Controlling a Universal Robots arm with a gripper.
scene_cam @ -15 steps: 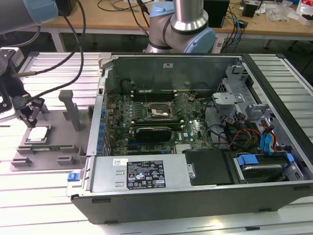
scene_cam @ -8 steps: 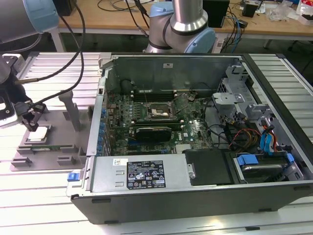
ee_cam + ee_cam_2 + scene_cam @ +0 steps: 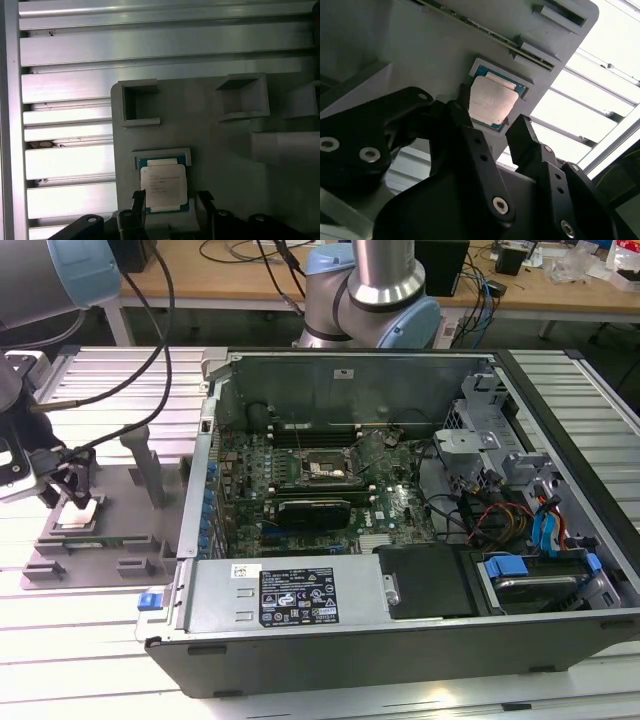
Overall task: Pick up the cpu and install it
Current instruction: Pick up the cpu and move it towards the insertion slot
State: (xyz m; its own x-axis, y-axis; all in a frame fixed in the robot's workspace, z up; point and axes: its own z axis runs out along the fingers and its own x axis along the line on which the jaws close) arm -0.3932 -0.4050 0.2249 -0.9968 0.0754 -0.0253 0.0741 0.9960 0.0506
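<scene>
Right now, at the exterior view's left, the black two-fingered end effector (image 3: 75,490) is hovering low over a flat grey plastic holder plate (image 3: 120,540) that is lying on the ribbed aluminium worktop (image 3: 100,640). The small square cpu with the pale silver metal top (image 3: 80,508) is sitting in a shallow square recess of that plate. In both wrist views the end effector (image 3: 170,200) (image 3: 493,112) is standing with its fingers apart, one on either side of the cpu (image 3: 163,186) (image 3: 492,102); I cannot tell whether they are touching it. The open dark grey computer case (image 3: 400,620) is lying just beside the plate, filling the middle and right of the exterior view.
</scene>
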